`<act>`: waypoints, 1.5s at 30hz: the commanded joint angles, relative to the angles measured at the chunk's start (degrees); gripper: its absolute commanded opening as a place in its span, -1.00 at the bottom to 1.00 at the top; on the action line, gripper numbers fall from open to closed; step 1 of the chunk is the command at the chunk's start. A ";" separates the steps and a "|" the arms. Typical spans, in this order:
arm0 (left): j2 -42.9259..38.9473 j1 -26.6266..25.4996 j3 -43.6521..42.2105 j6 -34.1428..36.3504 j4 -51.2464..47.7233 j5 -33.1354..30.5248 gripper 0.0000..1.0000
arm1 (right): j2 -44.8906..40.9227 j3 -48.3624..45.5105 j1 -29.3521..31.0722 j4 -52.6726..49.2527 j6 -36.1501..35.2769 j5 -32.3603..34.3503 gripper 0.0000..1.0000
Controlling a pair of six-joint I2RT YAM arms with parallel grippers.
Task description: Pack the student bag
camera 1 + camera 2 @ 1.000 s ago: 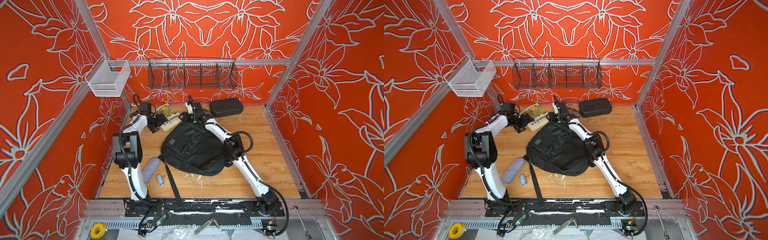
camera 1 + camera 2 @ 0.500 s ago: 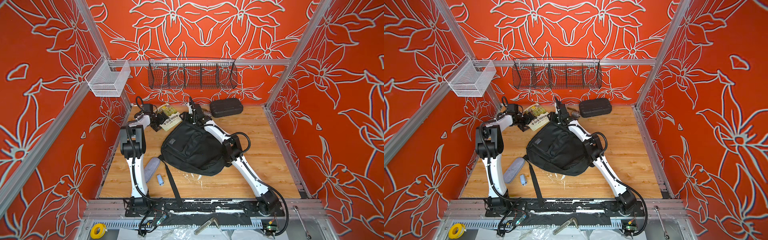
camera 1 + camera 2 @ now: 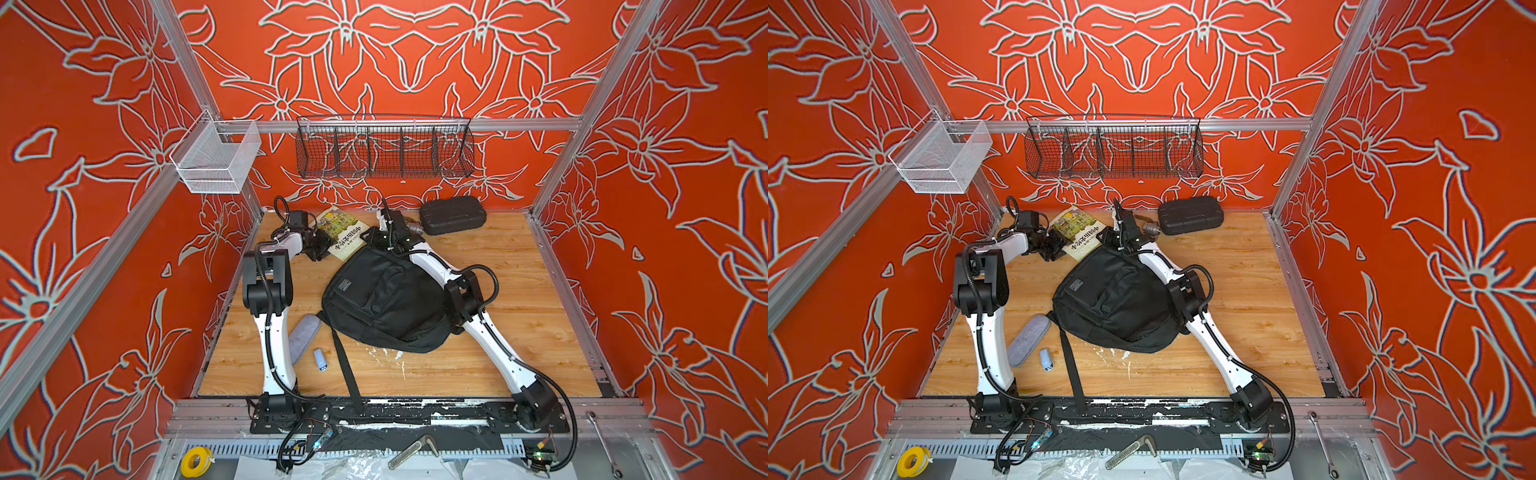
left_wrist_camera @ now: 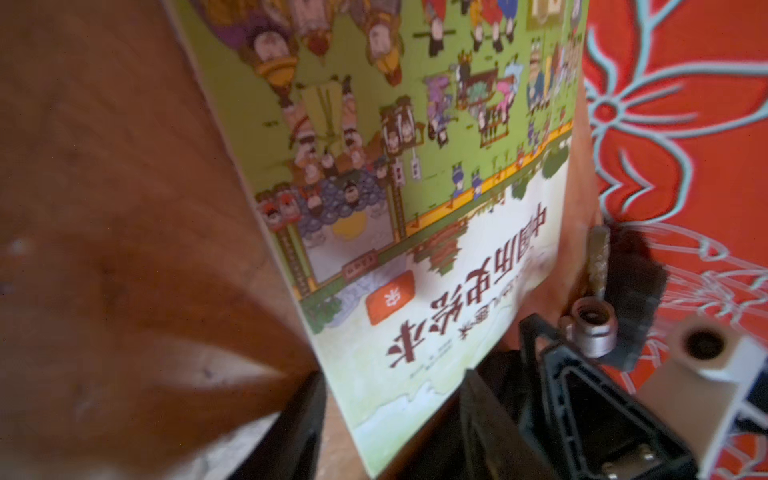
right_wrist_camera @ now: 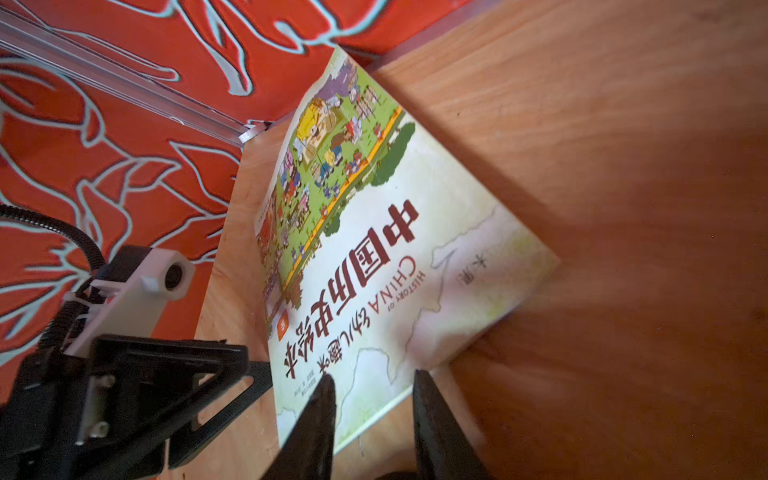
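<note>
The student bag (image 3: 386, 299) (image 3: 1113, 303), a black backpack, lies flat mid-table in both top views. Just behind it an illustrated book (image 3: 343, 232) (image 3: 1077, 232) (image 4: 395, 174) (image 5: 374, 249) lies flat on the wood. My left gripper (image 3: 321, 246) (image 3: 1054, 249) (image 4: 390, 419) is at the book's left side, open, and one corner of the book sits between its fingers with gaps either side. My right gripper (image 3: 369, 238) (image 3: 1104, 238) (image 5: 374, 415) is at the book's near right edge, open. One of its fingers is over the cover and the other is beside the edge.
A black hard case (image 3: 453, 215) and a small metal part (image 3: 412, 227) sit at the back. A grey pouch (image 3: 304, 338) and a small blue object (image 3: 320, 359) lie front left beside a bag strap (image 3: 347, 370). A black wire basket (image 3: 384, 149) and a white mesh basket (image 3: 216, 160) hang on the walls.
My left arm has swung its elbow up and in, bringing its gripper against the book's left corner. The right gripper has stayed at the book's edge. The book has shifted a little to the right; the bag has not moved.
</note>
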 commanded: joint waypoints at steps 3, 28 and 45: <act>0.19 -0.26 -1.92 1.28 -4.41 -3.32 -0.53 | 1.34 -0.83 1.87 -11.55 0.47 -5.11 -0.47; 23.66 -12.54 51.64 26.45 -36.77 -24.47 0.68 | -35.58 -39.27 -2.70 12.22 -12.43 -4.40 -0.29; 28.23 -17.52 54.00 29.27 -55.31 -37.37 0.92 | -42.89 -47.40 -2.80 6.63 -16.58 -6.23 -0.23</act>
